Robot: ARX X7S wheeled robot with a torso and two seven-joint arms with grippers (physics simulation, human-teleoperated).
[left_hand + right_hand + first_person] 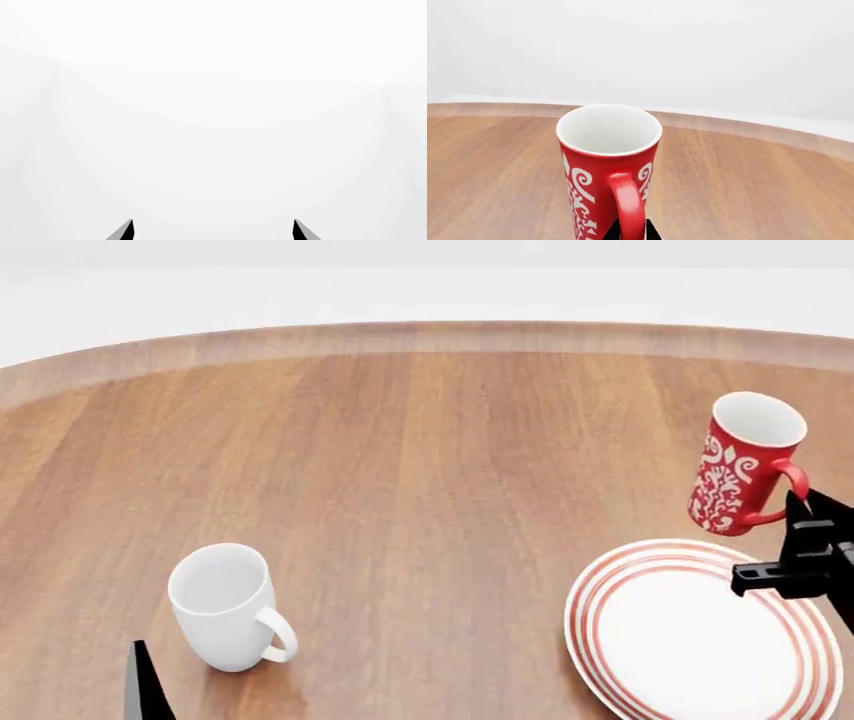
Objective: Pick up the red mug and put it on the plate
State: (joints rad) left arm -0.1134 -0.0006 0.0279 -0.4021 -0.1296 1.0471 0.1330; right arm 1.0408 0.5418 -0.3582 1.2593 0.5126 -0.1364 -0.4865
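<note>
The red mug (742, 466), with its white swirls and white inside, leans slightly and hangs just past the far rim of the plate (583, 612). My right gripper (798, 506) is shut on its red handle, coming in from the right. In the right wrist view the red mug (606, 165) fills the middle, and the handle sits pinched between the dark jaws of my right gripper (632, 231). The white plate with red rings lies flat at the near right of the table. My left gripper (213, 226) is open and faces only blank white.
A plain white mug (224, 605) stands upright at the near left of the round wooden table (427, 460), its handle toward the right. One dark finger (142, 685) of my left gripper pokes up beside it. The table's curved far edge runs across the back.
</note>
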